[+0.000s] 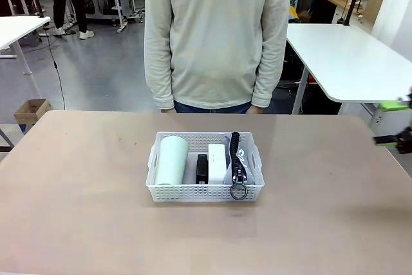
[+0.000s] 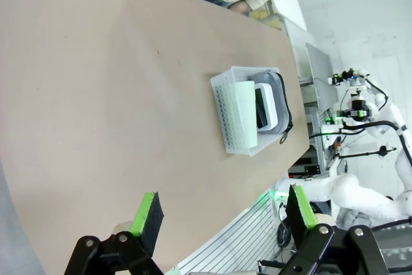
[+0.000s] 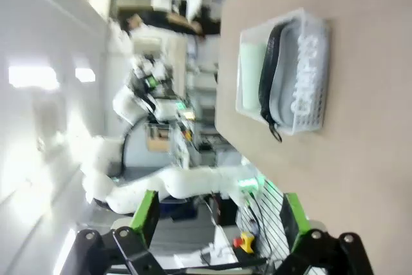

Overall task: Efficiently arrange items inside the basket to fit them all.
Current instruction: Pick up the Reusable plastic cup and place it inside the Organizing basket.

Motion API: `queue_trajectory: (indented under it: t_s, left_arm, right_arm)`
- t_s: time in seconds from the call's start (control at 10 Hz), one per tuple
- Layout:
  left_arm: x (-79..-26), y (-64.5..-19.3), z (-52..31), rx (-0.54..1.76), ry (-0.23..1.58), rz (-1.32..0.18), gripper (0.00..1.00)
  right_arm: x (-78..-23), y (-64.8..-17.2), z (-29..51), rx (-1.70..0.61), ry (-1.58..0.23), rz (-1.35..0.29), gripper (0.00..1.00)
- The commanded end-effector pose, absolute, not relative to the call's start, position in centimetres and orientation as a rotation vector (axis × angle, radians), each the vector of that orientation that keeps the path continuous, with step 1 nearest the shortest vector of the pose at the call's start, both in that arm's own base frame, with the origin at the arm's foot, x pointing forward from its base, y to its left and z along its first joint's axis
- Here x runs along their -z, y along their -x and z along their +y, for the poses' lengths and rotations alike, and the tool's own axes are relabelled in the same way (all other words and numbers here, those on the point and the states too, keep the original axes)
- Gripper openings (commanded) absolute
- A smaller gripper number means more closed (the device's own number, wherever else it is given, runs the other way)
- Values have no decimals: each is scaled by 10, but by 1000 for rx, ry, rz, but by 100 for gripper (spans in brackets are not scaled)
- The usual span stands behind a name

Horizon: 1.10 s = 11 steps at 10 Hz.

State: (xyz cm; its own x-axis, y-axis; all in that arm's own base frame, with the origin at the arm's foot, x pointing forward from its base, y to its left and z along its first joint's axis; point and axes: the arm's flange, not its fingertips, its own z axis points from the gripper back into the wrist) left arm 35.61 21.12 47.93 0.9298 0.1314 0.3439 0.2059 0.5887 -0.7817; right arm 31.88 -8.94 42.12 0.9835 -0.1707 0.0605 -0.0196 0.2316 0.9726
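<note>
Basket (image 1: 205,192) sits mid-tabletop (image 1: 77,185) with cup (image 1: 172,159), stapler (image 1: 202,169), box (image 1: 217,162) and pouch (image 1: 239,159) packed inside (seemingly done), so left gripper (image 2: 222,210) and right gripper (image 3: 217,214), both spread and empty, should stay clear.

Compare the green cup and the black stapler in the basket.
The cup is pale green and the stapler black. The cup is far bulkier, a wide round shape, while the stapler is small and narrow. The cup lies at the basket's left end; the stapler sits between it and the white box. Both lie lengthwise, front to back, inside the basket.
</note>
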Motion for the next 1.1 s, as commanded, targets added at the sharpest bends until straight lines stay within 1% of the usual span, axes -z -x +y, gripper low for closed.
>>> queue_trajectory:
  t_s: [0.0, 0.1, 0.2, 1.0]
  left_arm:
    - [-481, -353, 211, 52, 946, -384, 100]
    - [-481, -353, 211, 52, 946, -384, 100]
    - [-481, -353, 211, 52, 946, -384, 100]
    - [-481, -353, 211, 52, 946, -384, 100]
  right_arm:
    - [-371, -272, -88, 119, -1470, -317, 100]
    - [-360, -273, -88, 188, -1473, -312, 100]
    - [-408, -312, -116, 147, -1392, -228, 100]
    - [-408, -312, -116, 147, -1392, -228, 100]
